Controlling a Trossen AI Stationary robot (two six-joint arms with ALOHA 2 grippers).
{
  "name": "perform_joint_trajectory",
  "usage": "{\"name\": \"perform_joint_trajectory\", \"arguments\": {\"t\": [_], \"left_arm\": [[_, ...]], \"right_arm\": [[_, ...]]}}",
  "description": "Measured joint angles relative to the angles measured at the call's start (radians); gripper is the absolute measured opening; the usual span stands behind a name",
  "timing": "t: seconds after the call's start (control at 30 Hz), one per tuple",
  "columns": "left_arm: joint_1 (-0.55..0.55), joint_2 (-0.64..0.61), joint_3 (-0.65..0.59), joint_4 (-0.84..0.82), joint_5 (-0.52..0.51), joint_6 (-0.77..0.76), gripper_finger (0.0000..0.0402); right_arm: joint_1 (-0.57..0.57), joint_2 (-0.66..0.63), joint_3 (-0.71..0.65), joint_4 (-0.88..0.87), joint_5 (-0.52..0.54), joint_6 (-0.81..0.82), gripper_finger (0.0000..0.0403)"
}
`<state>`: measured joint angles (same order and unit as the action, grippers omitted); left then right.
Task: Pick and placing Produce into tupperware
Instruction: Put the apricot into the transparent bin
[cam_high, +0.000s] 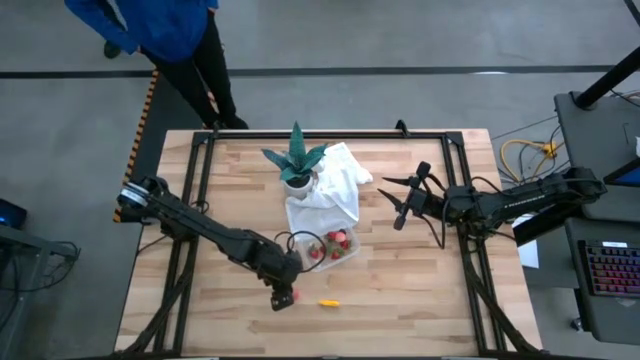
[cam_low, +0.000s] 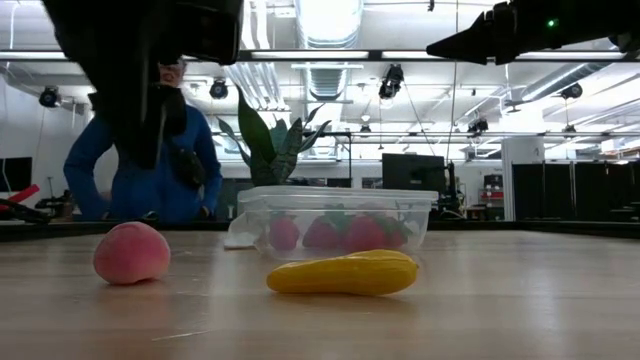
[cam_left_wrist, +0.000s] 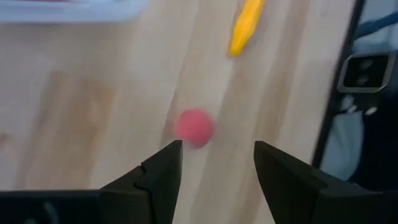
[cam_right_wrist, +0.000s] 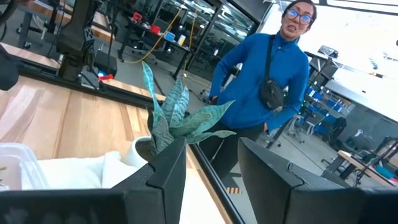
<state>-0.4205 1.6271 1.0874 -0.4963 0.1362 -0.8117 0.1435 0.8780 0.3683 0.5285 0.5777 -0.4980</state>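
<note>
Fingers of the left gripper (cam_left_wrist: 214, 177) are standing spread apart, gripping nothing, and it is hanging just above the pale pink fruit piece (cam_left_wrist: 194, 127), which is lying free on the wooden table (cam_high: 420, 290) slightly ahead of the fingertips. The yellow-orange elongated piece (cam_high: 329, 301) is lying on the wood just beside this gripper, apart from the pink one. The clear tupperware (cam_high: 334, 249) is sitting near the gripper on the side toward the white cloth (cam_high: 335, 185); it is holding several red pieces (cam_low: 340, 233), though the plastic is blurring them. The right gripper (cam_high: 398, 199) is waiting in the air well apart from the container, with its 2 fingers parted and nothing between them, facing the green potted plant (cam_right_wrist: 171, 121) and a person in a blue jacket (cam_right_wrist: 267, 81) beyond the table.
</note>
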Motion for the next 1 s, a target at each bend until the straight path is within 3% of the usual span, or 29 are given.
{"name": "perform_joint_trajectory", "arguments": {"t": [0.43,1.0], "left_arm": [[-0.009,0.089,0.048,0.009,0.02,-0.172,0.0184],[-0.014,0.161,0.098,-0.066,0.015,-0.186,0.0184]], "right_arm": [[0.0,0.0,-0.007,-0.001,0.0,0.003,0.0139],[0.0,0.0,-0.014,-0.001,0.0,0.001,0.0139]]}}
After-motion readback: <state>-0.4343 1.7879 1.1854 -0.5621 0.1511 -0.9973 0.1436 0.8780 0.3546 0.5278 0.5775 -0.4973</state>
